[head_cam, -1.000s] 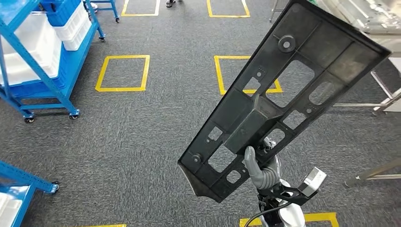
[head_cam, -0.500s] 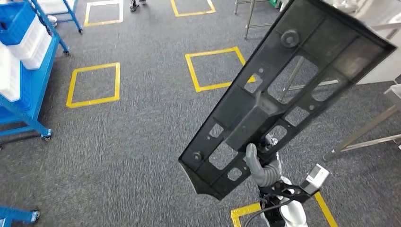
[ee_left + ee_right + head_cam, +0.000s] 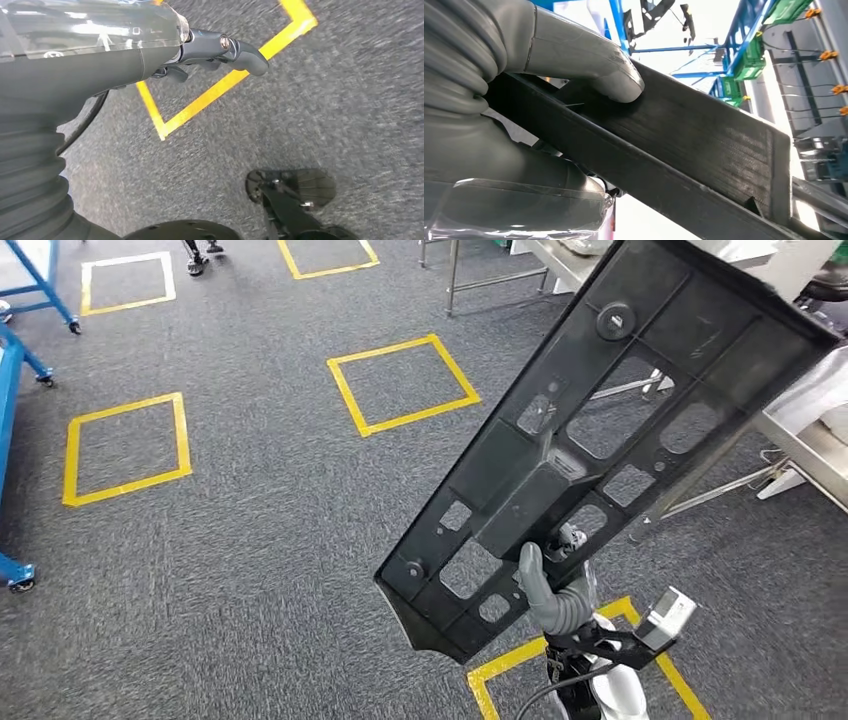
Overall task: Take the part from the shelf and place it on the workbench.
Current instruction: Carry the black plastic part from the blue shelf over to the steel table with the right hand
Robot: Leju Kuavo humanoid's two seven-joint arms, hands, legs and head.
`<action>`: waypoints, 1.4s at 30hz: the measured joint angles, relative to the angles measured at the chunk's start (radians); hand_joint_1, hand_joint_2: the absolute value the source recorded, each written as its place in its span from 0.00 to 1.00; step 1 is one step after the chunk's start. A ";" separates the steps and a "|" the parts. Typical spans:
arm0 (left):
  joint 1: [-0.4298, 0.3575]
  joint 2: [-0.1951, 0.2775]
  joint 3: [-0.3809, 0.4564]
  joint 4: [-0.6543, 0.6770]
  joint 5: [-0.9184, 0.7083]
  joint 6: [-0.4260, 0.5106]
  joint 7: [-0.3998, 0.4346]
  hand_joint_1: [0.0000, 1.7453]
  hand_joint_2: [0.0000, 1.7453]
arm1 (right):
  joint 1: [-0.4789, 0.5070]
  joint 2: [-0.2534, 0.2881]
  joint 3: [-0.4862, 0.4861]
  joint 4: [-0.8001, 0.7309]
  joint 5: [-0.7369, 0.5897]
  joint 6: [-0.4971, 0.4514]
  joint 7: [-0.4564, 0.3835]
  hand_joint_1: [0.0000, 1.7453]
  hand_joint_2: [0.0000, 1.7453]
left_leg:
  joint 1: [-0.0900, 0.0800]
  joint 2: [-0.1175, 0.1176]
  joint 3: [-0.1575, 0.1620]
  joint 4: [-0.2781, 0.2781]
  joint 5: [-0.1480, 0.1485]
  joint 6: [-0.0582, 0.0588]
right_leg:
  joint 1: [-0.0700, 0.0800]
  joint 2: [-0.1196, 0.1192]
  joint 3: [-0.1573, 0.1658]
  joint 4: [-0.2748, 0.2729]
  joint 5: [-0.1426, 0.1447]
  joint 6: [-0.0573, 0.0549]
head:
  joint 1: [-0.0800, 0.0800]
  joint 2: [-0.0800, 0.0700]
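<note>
Nearest in the head view, the right hand [image 3: 556, 592] has its fingers [image 3: 534, 583] wrapped onto the lower end of the long black plastic panel with cut-out windows and ribs [image 3: 600, 440]. In the right wrist view the grey thumb [image 3: 596, 67] presses flat on the panel's dark face [image 3: 704, 145], so the grip looks firm, and the part is already off the shelf and carried in the air.

From the fingers the panel rises up and away, tilted to the right; its long axis runs from the held end beside the wrist to a broad far end well beyond the hand.

The left hand [image 3: 215, 52] hangs over the grey carpet floor [image 3: 350, 100] marked with yellow tape, its dark fingers [image 3: 245, 52] curled in and holding nothing.

Farther out, past the panel's far end, lies the metal-framed table with a pale top [image 3: 815, 445], to the right of the fingers. My judgement: the right hand alone bears the part and is the nearer one to that table, so the coming move means bringing the far end over the table edge first and laying the long axis down along it.
</note>
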 joint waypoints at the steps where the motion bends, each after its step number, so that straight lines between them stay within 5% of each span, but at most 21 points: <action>1: 0.001 0.000 0.000 0.000 0.000 0.000 0.000 0.00 1.00 | 0.000 0.000 0.000 -0.002 -0.001 0.000 0.000 1.00 1.00 | -0.001 0.013 0.001 -0.002 0.001 0.004 | 0.000 -0.033 -0.027 0.058 -0.032 0.003 | 0.000 0.000; 3: 0.004 0.001 0.000 0.000 0.000 -0.001 0.001 0.00 1.00 | 0.002 0.000 0.000 -0.002 -0.003 0.000 0.002 1.00 1.00 | -0.004 0.041 0.000 -0.003 0.000 0.007 | -0.002 -0.067 -0.093 0.192 -0.088 0.008 | 0.000 0.000; 5: 0.005 0.002 0.000 0.000 0.000 -0.001 0.002 0.00 1.00 | 0.004 0.000 0.000 -0.002 -0.005 0.000 0.005 1.00 1.00 | -0.006 0.066 0.001 -0.003 -0.002 0.007 | -0.005 -0.075 -0.108 0.223 -0.081 0.010 | 0.000 0.000; 9: 0.002 0.002 0.000 0.000 0.002 0.000 0.001 0.00 1.00 | 0.002 0.000 0.000 -0.002 -0.006 0.001 0.006 1.00 1.00 | -0.011 0.104 0.012 -0.002 -0.012 -0.005 | 0.003 -0.130 0.029 -0.030 0.025 -0.002 | 0.000 0.000; 11: 0.002 0.002 0.000 0.000 0.003 0.000 -0.002 0.00 1.00 | 0.001 0.000 0.000 -0.002 -0.007 0.002 0.007 1.00 1.00 | -0.014 0.120 0.016 -0.002 -0.017 -0.015 | 0.011 -0.135 0.043 -0.063 0.025 -0.013 | 0.000 0.000; 13: -0.001 0.002 0.000 -0.001 0.003 0.001 -0.006 0.00 1.00 | 0.003 0.000 0.000 -0.002 -0.008 0.002 0.007 1.00 1.00 | -0.013 0.128 0.023 -0.002 -0.023 -0.027 | 0.008 -0.113 0.044 -0.069 0.028 -0.024 | 0.000 0.000; 15: -0.003 0.001 0.000 -0.001 0.004 0.001 -0.008 0.00 1.00 | 0.003 0.000 0.000 -0.001 -0.009 0.004 0.007 1.00 1.00 | -0.010 0.096 0.008 0.046 -0.057 -0.036 | 0.001 -0.093 0.049 -0.076 0.031 -0.035 | 0.000 0.000; 18: -0.004 0.001 0.000 -0.001 0.007 0.000 -0.004 0.00 1.00 | 0.001 0.002 0.000 0.004 -0.010 0.007 0.007 1.00 1.00 | -0.006 0.044 -0.085 0.240 -0.149 -0.041 | 0.000 -0.063 0.051 -0.076 0.032 -0.043 | 0.000 0.000; 20: -0.008 0.000 0.001 -0.001 0.006 -0.001 0.005 0.00 1.00 | 0.001 0.003 0.000 0.012 -0.010 0.010 0.008 1.00 1.00 | -0.006 0.039 -0.115 0.291 -0.146 -0.042 | 0.002 -0.039 0.052 -0.074 0.031 -0.044 | 0.000 0.000; 22: -0.007 0.000 0.000 -0.001 0.004 -0.001 0.018 0.00 1.00 | 0.000 0.003 0.000 0.018 -0.011 0.014 0.009 1.00 1.00 | -0.005 0.024 -0.073 0.190 -0.071 -0.037 | 0.001 -0.011 0.056 -0.071 0.029 -0.041 | 0.000 0.000; 24: 0.001 0.001 0.000 -0.001 0.004 -0.001 0.026 0.00 1.00 | 0.000 0.003 0.000 0.021 -0.011 0.016 0.009 1.00 1.00 | -0.004 -0.020 -0.019 0.060 -0.016 -0.030 | 0.001 0.015 0.056 -0.066 0.027 -0.034 | 0.000 0.000; 26: 0.006 0.002 0.000 -0.001 0.003 -0.001 0.029 0.00 1.00 | 0.001 0.004 0.000 0.024 -0.012 0.016 0.009 1.00 1.00 | -0.005 -0.045 0.000 0.012 -0.011 -0.025 | -0.002 0.036 0.047 -0.063 0.029 -0.022 | 0.000 0.000; 28: 0.005 0.001 0.000 -0.001 0.001 -0.002 0.030 0.00 1.00 | 0.005 0.004 0.000 0.025 -0.012 0.016 0.009 1.00 1.00 | -0.005 -0.029 0.003 0.004 -0.008 -0.015 | -0.005 0.046 0.041 -0.064 0.032 -0.009 | 0.000 0.000; 30: 0.005 -0.002 -0.001 -0.001 0.000 -0.003 0.029 0.00 1.00 | 0.009 0.004 0.000 0.025 -0.012 0.017 0.007 1.00 1.00 | -0.001 -0.006 0.006 -0.005 -0.002 -0.003 | -0.001 0.003 0.022 -0.028 0.009 0.000 | 0.000 0.000; 32: 0.008 -0.004 -0.001 -0.001 0.000 -0.004 0.027 0.00 1.00 | 0.012 0.003 0.000 0.025 -0.011 0.018 0.005 1.00 1.00 | -0.002 0.021 0.008 -0.010 -0.001 0.005 | 0.000 -0.055 -0.035 0.084 -0.050 0.006 | 0.000 0.000; 34: 0.011 -0.004 -0.001 -0.001 0.000 -0.004 0.026 0.00 1.00 | 0.018 0.003 0.000 0.026 -0.010 0.018 0.004 1.00 1.00 | -0.005 0.049 0.008 -0.009 -0.004 0.007 | -0.005 -0.070 -0.095 0.199 -0.089 0.011 | 0.000 0.000; 35: 0.012 -0.004 -0.001 -0.001 0.000 -0.004 0.026 0.00 1.00 | 0.022 0.003 0.000 0.027 -0.010 0.018 0.003 1.00 1.00 | -0.005 0.062 0.009 -0.009 -0.006 0.006 | -0.006 -0.073 -0.103 0.214 -0.084 0.012 | 0.000 0.000; 37: 0.011 -0.005 -0.001 -0.001 0.000 -0.004 0.021 0.00 1.00 | 0.025 0.003 0.000 0.027 -0.006 0.018 0.001 1.00 1.00 | -0.006 0.086 0.015 -0.008 -0.012 0.003 | -0.008 -0.086 -0.056 0.123 -0.024 0.011 | 0.000 0.000; 39: 0.009 -0.006 -0.001 -0.001 0.001 -0.004 0.012 0.00 1.00 | 0.025 0.003 0.000 0.026 0.000 0.019 -0.005 1.00 1.00 | -0.009 0.105 0.023 -0.007 -0.020 -0.005 | -0.001 -0.130 0.016 -0.013 0.024 0.002 | 0.000 0.000; 41: 0.009 -0.006 -0.001 -0.001 0.002 -0.003 0.002 0.00 1.00 | 0.024 0.004 0.000 0.024 0.005 0.020 -0.009 1.00 1.00 | -0.014 0.122 0.030 -0.006 -0.027 -0.015 | 0.008 -0.151 0.042 -0.065 0.029 -0.009 | 0.000 0.000; 42: 0.008 -0.006 -0.001 -0.001 0.003 -0.003 -0.001 0.00 1.00 | 0.023 0.004 0.000 0.023 0.008 0.020 -0.009 1.00 1.00 | -0.016 0.132 0.033 -0.006 -0.030 -0.019 | 0.010 -0.140 0.041 -0.065 0.030 -0.013 | 0.000 0.000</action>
